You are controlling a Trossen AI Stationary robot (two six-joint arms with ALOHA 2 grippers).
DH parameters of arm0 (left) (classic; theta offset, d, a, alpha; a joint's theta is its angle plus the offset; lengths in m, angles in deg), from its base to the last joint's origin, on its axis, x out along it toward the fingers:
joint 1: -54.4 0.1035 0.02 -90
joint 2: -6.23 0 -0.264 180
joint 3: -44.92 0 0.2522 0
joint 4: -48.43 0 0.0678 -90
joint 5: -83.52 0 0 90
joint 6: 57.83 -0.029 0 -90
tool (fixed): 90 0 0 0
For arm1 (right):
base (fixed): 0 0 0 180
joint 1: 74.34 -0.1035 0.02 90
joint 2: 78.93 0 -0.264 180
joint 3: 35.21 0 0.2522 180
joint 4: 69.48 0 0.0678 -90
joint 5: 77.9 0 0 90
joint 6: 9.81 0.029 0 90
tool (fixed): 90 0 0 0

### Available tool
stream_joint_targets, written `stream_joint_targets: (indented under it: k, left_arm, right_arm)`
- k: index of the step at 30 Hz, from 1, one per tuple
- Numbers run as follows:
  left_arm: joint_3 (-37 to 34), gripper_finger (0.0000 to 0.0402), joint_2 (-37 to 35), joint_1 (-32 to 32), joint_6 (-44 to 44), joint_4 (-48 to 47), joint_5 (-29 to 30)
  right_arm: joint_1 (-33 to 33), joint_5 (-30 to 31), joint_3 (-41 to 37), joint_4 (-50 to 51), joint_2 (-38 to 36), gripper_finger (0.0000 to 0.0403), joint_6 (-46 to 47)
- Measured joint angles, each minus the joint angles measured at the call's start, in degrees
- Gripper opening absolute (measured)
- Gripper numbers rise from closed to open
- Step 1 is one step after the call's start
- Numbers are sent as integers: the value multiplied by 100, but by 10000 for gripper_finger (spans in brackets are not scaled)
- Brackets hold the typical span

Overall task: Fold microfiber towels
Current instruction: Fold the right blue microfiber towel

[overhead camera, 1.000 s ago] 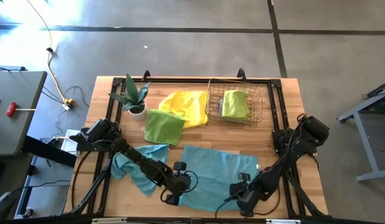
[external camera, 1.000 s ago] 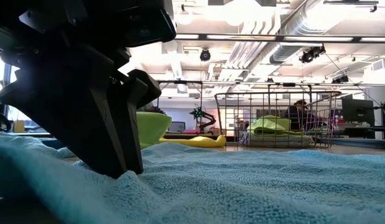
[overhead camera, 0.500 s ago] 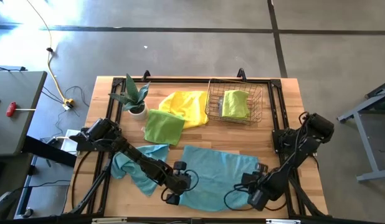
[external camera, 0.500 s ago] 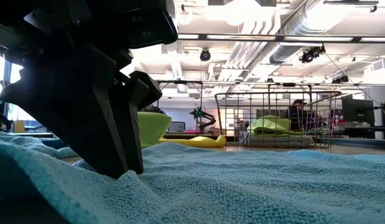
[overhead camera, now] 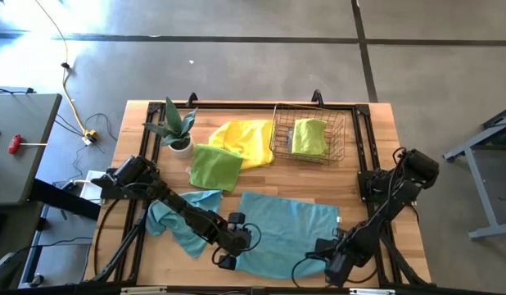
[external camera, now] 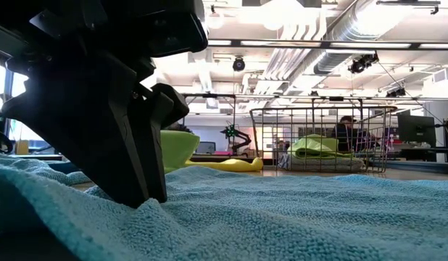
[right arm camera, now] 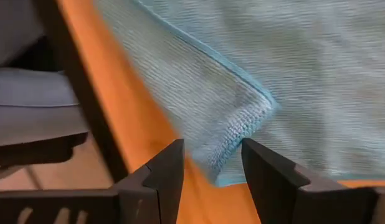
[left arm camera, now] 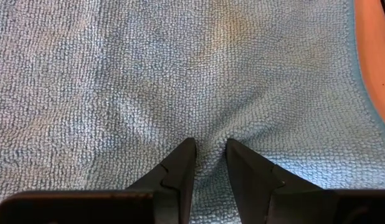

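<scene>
A large teal towel lies spread on the table's near middle. My left gripper is down on the towel near its near-left corner, its fingers shut on the pile. My right gripper hovers open over the towel's near-right corner, where the cloth lies doubled over. In the right wrist view its fingers stand apart above the towel's edge without touching it. A second teal towel lies crumpled at the left. A lime green towel overlaps a yellow one farther back. My left gripper pinches a small raised ridge of the teal towel between its two fingertips, near the towel's near-left corner. The fingers come slanting down from above. Around the pinch the cloth puckers slightly, and the rest of the towel lies flat on the table.
A wire basket holding a green towel stands at the back right. A small potted plant stands at the back left. Black frame rails run along the table's edges, close to my right gripper. Bare wood shows right of the towel.
My right gripper has moved off the towel's near-right part toward the table's right edge, and its wrist has rolled. Its fingers have stayed apart. The left gripper and the towel have kept still.
</scene>
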Motion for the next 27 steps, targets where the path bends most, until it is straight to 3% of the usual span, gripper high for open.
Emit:
stream_joint_targets:
  k: [8,23,27]
  left_arm:
    - [0,85,-2,1,2,2,-8]
    - [0,85,-2,-11,2,2,-13]
    - [0,85,-2,-37,1,2,-8]
  right_arm:
    - [1,-28,9,610,0,154,435]
    - [118,79,-2,157,0,154,402]
    - [119,89,-383,-396,-4,154,569]
